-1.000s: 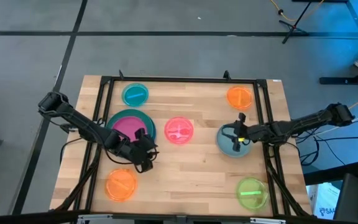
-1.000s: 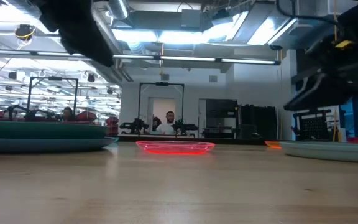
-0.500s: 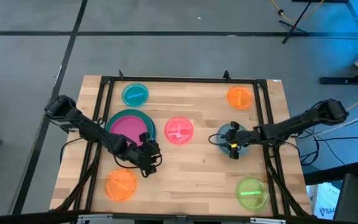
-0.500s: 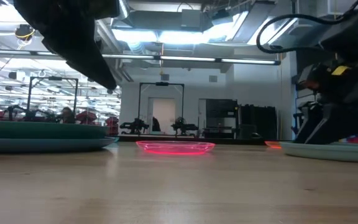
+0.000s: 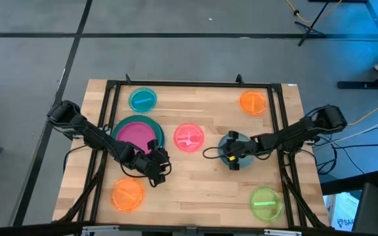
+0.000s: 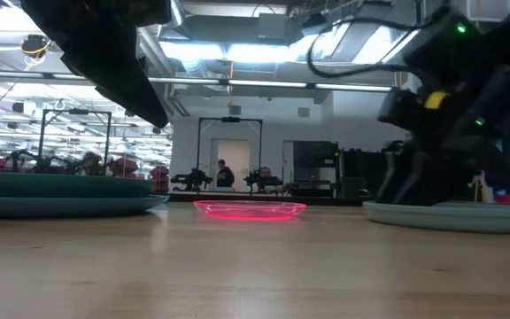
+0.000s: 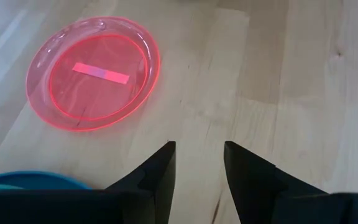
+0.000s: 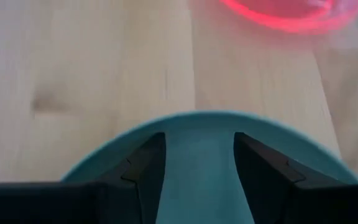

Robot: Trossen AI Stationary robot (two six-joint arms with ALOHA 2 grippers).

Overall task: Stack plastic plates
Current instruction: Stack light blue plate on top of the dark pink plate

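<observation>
We see the right gripper (image 5: 233, 156) low over the round grey-blue plastic plate (image 8: 210, 155) right of table centre, fingers parted above its surface, gripping nothing; the left gripper (image 7: 196, 163) hangs open and empty near the round translucent pink plastic plate (image 7: 94, 72)

High view: straight down over whole table (image 5: 195, 190), both arms in frame. Low view: tabletop level, facing across into room, pink plate (image 6: 250, 209) at centre. Wrist views: close, looking past own fingers at wood. Same pink plate (image 7: 94, 73) shared by left wrist, low, high views.
</observation>
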